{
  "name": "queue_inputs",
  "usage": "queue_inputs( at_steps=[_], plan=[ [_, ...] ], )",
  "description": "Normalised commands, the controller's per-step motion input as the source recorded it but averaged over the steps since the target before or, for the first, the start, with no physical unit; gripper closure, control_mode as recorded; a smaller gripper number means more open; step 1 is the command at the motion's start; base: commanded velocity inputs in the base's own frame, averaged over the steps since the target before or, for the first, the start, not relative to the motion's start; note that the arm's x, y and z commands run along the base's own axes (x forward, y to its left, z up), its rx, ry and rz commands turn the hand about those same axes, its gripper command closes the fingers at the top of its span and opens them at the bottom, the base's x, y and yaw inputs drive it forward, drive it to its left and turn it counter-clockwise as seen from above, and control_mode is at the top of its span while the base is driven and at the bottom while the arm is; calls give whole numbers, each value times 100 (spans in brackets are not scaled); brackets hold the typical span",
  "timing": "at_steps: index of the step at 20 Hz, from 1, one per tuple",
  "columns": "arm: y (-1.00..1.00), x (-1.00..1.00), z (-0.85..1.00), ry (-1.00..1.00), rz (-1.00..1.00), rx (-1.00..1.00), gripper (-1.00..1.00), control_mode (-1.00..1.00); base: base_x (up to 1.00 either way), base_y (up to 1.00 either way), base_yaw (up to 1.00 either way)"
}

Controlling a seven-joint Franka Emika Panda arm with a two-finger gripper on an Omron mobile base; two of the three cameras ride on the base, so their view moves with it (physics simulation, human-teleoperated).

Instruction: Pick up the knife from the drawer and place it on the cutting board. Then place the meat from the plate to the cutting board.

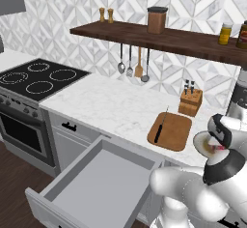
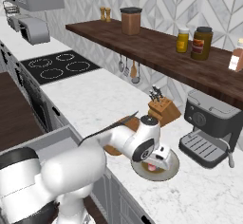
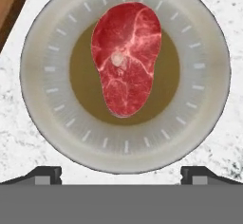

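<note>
Hovering over the plate (image 3: 209, 104) w/ jaws spread wide, holding nothing; meat (image 3: 126, 59) sits centre-frame on it. Knife (image 1: 159, 129) lies on the cutting board (image 1: 174, 134), mid-right of left base view; drawer (image 1: 91, 186) open at bottom.

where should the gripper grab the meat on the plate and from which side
Come straight down from above: the meat lies flat in the middle of the plate, and the gripper hangs over it with its jaws wide. Close across the steak's narrower width, not its long axis, so the fingers fit inside the rim.
</note>
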Motion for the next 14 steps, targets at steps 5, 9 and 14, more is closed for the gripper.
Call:
queue_inputs(
  at_steps=[5, 9, 14],
  plan=[
    [-7, 13, -24, 1, 7, 6, -100, -100, 0, 0, 0],
    [0, 5, -21, 0, 3, 4, -100, -100, 0, 0, 0],
    [0, 29, -19, 5, 0, 0, -100, -100, 0, 0, 0]
  ],
)
